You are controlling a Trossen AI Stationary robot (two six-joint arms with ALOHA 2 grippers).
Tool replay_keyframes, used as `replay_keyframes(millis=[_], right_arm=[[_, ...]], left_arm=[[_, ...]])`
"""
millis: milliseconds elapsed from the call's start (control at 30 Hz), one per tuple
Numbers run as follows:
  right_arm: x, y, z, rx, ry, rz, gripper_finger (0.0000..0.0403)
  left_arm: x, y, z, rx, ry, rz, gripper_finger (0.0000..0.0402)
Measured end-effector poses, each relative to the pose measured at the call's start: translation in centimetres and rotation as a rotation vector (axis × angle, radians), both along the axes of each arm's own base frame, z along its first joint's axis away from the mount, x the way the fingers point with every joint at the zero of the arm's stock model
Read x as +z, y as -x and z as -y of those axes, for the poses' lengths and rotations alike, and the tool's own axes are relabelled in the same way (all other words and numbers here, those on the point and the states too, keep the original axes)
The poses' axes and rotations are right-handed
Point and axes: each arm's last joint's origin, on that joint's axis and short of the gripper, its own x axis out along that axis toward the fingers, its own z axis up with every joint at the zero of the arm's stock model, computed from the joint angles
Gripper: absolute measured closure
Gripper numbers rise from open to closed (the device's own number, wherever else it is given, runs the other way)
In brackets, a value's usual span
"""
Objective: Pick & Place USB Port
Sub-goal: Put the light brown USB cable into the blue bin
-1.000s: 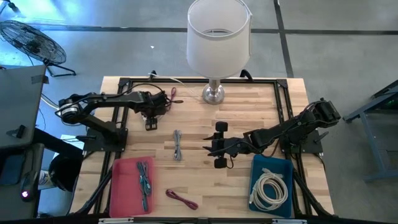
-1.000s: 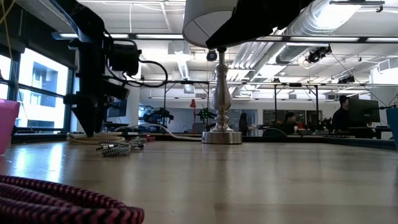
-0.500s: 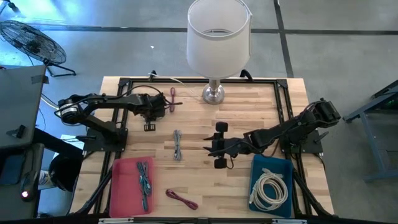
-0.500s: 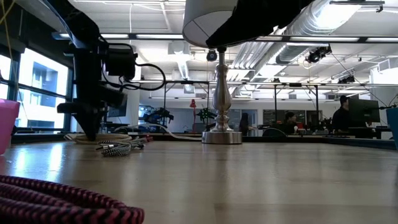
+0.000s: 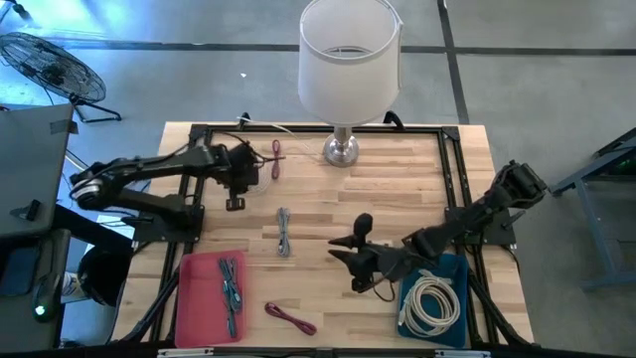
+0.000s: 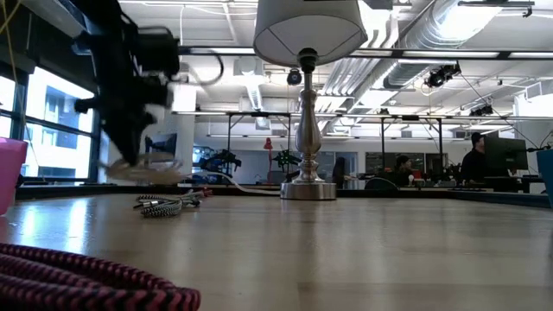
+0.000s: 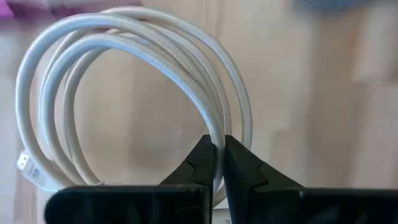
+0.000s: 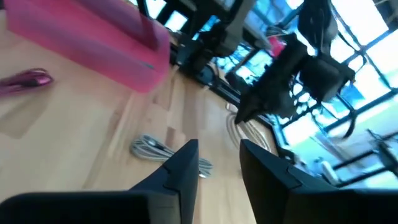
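- Your left gripper point(image 7: 217, 163) has just clamped its fingers onto the coiled white cable point(image 7: 134, 87); a second ago they stood wide over it, and now the two tips are pinched together on one strand of the loop.
- In the low view that coil point(image 6: 143, 166) hangs clear of the desk point(image 6: 346, 250), so you have already lifted it. It sits to the left of the lamp point(image 5: 346, 80), near the desk's far edge.
- That means the pick is done for this cable, and what remains is carrying it to a bin. The blue bin point(image 5: 417, 267) already holds a similar white coil, so I judge that is where it belongs.
- Your right gripper point(image 5: 350, 261) has swung away from the lamp and toward the blue bin, with its fingers parted and nothing between them.
- The grey braided cable point(image 5: 284, 233) and the red cable point(image 5: 290, 317) have not moved, and the pink bin point(image 5: 189, 298) is as it was.
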Motion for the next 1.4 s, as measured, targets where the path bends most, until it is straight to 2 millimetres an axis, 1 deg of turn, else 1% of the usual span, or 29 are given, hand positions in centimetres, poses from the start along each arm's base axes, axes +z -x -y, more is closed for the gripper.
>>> replay_keyframes(millis=[100, 233, 367, 467, 600, 733, 833, 933, 1033, 1133, 1200, 1300, 1400], right_arm=[[0.0, 0.3, -0.4, -0.039, 0.022, 0.009, 0.0297], [0.0, 0.6, -0.3, -0.148, 0.035, 0.031, 0.0297], [0.1, 0.7, 0.0, -0.270, 0.042, 0.065, 0.0297], [0.1, 0.7, 0.0, -0.265, 0.024, 0.071, 0.0294], [0.3, 0.6, -0.1, -0.219, -0.009, 0.080, 0.0278], [0.5, 0.4, -0.1, -0.208, -0.030, 0.096, 0.0245], [0.6, 0.2, 0.2, -0.206, -0.063, 0.110, 0.0212], [0.6, 0.0, 0.5, -0.182, -0.076, 0.101, 0.0181], [0.6, -0.4, 1.0, -0.155, -0.096, 0.102, 0.0160], [0.8, -0.7, 1.3, -0.126, -0.124, 0.115, 0.0154], [0.9, -0.8, 1.5, -0.119, -0.135, 0.122, 0.0154], [1.0, -0.9, 1.5, -0.111, -0.142, 0.128, 0.0156], [1.0, -0.9, 1.5, -0.105, -0.129, 0.123, 0.0159]], left_arm=[[2.7, 0.2, 0.6, -0.028, 0.020, 0.149, 0.0392], [6.3, 0.6, 2.3, -0.120, -0.004, 0.327, 0.0392], [9.5, 0.8, 4.3, -0.216, -0.034, 0.494, 0.0392], [11.3, 0.7, 6.0, -0.306, -0.056, 0.625, 0.0392], [12.8, 0.0, 8.2, -0.441, -0.066, 0.789, 0.0392], [13.2, -0.8, 10.3, -0.579, -0.055, 0.860, 0.0392], [12.6, -1.7, 12.1, -0.671, -0.052, 0.885, 0.0392], [12.2, -2.6, 13.6, -0.759, -0.069, 0.970, 0.0392], [12.0, -3.4, 14.9, -0.861, -0.080, 1.052, 0.0392], [11.5, -4.2, 15.9, -0.939, -0.074, 1.093, 0.0392], [11.2, -4.7, 16.4, -0.962, -0.066, 1.096, 0.0392], [10.4, -5.3, 16.7, -0.969, -0.055, 1.057, 0.0392], [10.1, -5.7, 16.7, -0.968, -0.055, 1.046, 0.0392]])
